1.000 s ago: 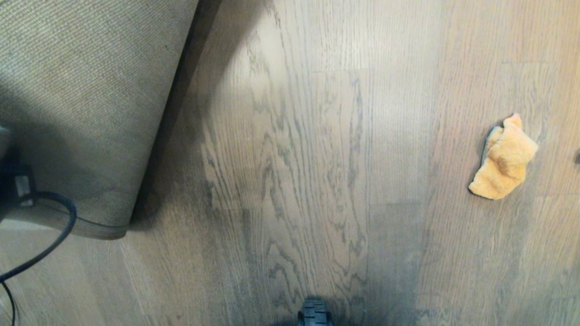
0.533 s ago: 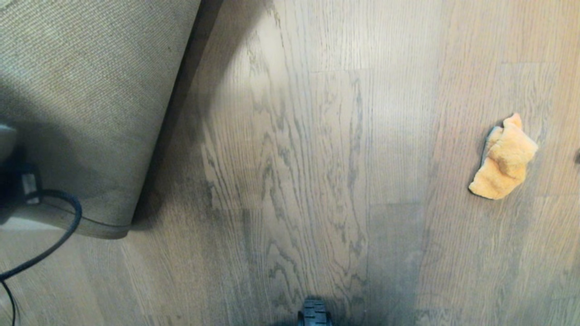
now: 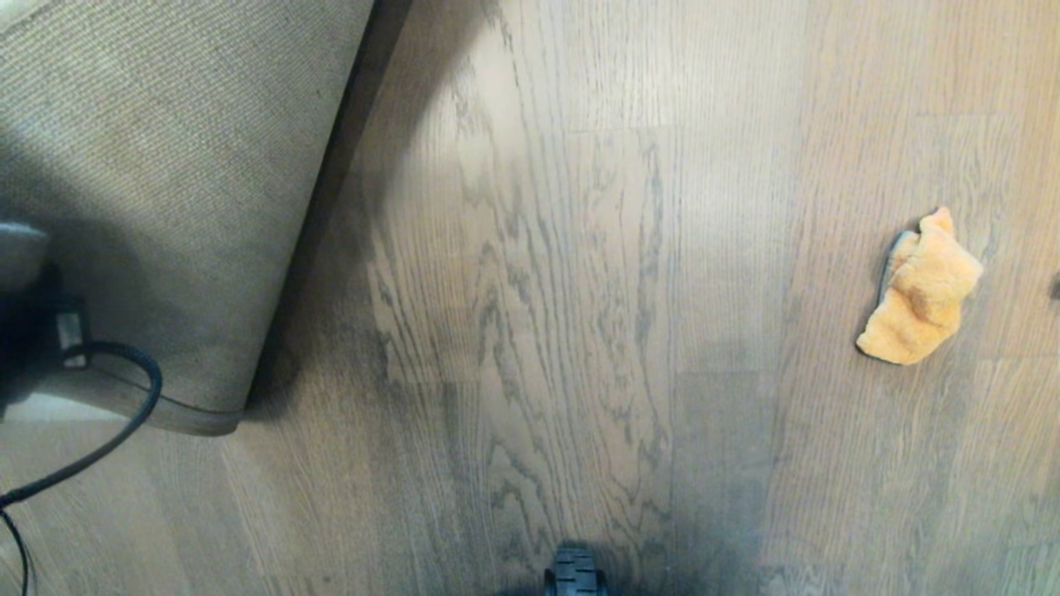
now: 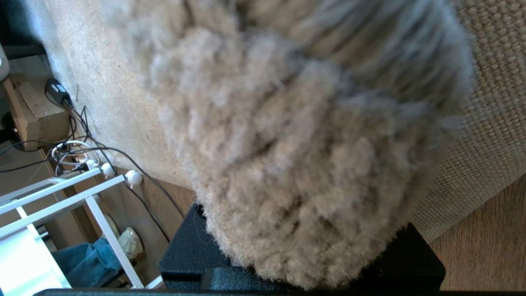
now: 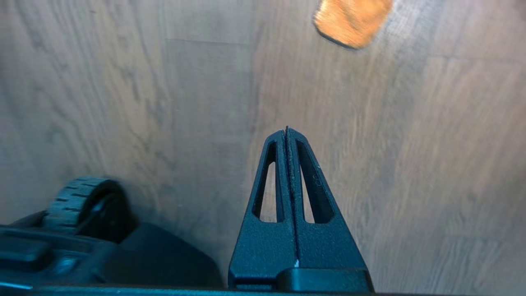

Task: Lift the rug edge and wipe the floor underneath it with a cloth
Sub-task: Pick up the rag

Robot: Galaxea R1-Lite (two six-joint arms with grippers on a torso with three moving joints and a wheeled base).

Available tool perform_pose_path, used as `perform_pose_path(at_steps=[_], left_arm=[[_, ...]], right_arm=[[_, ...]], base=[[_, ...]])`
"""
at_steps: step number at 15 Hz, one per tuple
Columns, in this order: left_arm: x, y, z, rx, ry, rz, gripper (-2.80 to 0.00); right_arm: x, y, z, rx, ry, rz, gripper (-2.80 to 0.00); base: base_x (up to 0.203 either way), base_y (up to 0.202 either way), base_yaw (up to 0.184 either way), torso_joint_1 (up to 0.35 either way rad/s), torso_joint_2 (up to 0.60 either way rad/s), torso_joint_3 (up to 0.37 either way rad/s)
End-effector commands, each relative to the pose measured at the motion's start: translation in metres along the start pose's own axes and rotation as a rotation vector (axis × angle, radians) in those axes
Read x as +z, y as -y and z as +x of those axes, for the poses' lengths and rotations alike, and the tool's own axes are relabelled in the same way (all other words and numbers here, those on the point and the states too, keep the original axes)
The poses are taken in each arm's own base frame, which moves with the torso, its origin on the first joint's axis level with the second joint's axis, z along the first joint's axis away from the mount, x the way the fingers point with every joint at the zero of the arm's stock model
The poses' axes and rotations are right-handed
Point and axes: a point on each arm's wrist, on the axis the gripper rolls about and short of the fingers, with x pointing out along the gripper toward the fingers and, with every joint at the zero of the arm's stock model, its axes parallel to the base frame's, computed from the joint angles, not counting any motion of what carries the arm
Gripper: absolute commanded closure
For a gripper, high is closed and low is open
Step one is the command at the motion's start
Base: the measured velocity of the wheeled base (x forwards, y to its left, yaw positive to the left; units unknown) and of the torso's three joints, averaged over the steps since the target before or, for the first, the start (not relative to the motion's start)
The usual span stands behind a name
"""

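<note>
One rug, its rug edge folded over to show the woven backing, at 10 o'clock in the head view. One cloth, at 3 o'clock. One floor of wood-grain planks. One base wheel, at 6 o'clock. One black cable, at 8 o'clock. One pair of closed fingers on the right gripper.

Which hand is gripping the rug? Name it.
The left hand: it is clamped on the rug edge. The right hand is shut and empty above the floor.
</note>
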Motion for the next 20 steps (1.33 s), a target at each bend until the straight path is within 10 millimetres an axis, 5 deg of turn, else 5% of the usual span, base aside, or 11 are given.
perform_pose_path(at_steps=[1, 5, 6, 15, 20], left_arm=[[-0.001, 0.003, 0.002, 0.001, -0.008, 0.008, 0.0], [-0.004, 0.005, 0.004, -0.005, -0.021, 0.02, 0.0], [-0.006, 0.006, 0.004, -0.006, -0.026, 0.023, 0.0], [-0.017, 0.017, 0.012, -0.023, -0.078, 0.057, 0.0], [-0.023, 0.023, 0.018, -0.03, -0.106, 0.08, 0.0]], right_arm=[[0.019, 0.004, 0.032, 0.036, -0.17, 0.01, 0.0], [0.013, 0.005, 0.083, 0.111, -0.348, 0.021, 0.0], [0.006, 0.004, 0.093, 0.137, -0.381, 0.028, -2.8], [-0.013, 0.008, 0.178, 0.168, -0.494, 0.184, -2.8], [-0.024, 0.019, 0.236, 0.128, -0.231, 0.135, -2.8]], base=[[0.0, 0.0, 0.0, 0.0, 0.0, 0.0], [0.0, 0.0, 0.0, 0.0, 0.0, 0.0], [0.0, 0.0, 0.0, 0.0, 0.0, 0.0], [0.0, 0.0, 0.0, 0.0, 0.0, 0.0], [0.0, 0.0, 0.0, 0.0, 0.0, 0.0]])
